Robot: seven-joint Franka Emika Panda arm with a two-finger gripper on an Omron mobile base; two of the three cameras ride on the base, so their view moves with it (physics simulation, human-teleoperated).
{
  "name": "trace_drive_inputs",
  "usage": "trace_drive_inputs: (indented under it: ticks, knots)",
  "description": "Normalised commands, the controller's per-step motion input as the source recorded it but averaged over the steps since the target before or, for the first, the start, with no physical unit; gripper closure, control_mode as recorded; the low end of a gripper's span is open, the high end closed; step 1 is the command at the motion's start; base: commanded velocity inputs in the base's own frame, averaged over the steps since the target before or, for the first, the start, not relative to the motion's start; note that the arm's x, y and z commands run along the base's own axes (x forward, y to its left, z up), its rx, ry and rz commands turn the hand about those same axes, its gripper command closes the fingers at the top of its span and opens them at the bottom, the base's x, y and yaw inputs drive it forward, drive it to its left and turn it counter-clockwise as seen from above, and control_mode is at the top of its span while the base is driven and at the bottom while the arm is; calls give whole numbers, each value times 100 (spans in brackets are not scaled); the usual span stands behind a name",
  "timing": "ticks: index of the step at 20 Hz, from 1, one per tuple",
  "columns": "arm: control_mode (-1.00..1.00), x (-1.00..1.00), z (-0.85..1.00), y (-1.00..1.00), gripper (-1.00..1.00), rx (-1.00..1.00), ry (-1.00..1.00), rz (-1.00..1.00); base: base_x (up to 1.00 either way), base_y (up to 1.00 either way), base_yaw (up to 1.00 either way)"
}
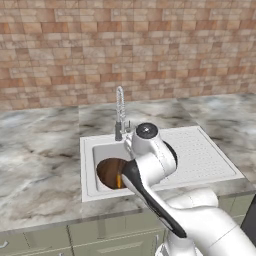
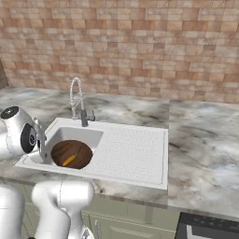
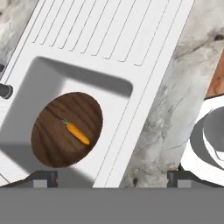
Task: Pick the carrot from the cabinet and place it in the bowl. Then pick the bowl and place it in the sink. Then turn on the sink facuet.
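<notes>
Your bowl [image 3: 67, 130] already sits in the basin of the sink [image 2: 135, 154], and the carrot [image 3: 77, 132] lies near its middle, green tip pointing to about 10 o'clock in the hand view. So, judging by how things lie, only the faucet [image 2: 77, 100] is left.

The hand [image 3: 111, 178] hangs above the sink's front edge with its fingers spread wide and nothing between them.

Watch these risks:

- The lever at the faucet's base is small and sits at roughly 9 o'clock from the bowl in the hand view, right at the picture's edge. If you reach for it with the fingers this wide, you can easily slide past it or catch the coiled neck instead.
- The neck stands tall at 12 o'clock behind the basin in the base views. A low, straight approach from the front may bump it with the wrist.
- The bowl nearly fills the basin. Dip too low on the way across and you may knock its rim and tip the carrot out.
- In the left base view the arm hides much of the basin, so trust the right base view for clearance.
</notes>
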Motion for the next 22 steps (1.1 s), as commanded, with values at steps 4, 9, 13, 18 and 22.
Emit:
trace_drive_inputs:
  ticks: [4, 9, 13, 18, 22]
  knots:
    - [-100, -38, 100, 1, -100, 4, 0, 0, 0, 0, 0]
    - [-100, -29, 80, -47, -100, 19, 0, -2, 0, 0, 0]
    - [-100, -1, 65, -73, -100, 29, 0, -10, 0, 0, 0]
    - [-100, 0, 17, -68, -100, 30, 0, -7, 0, 0, 0]
    - [-100, 13, -46, -34, -100, 16, 1, 0, 0, 0, 0]
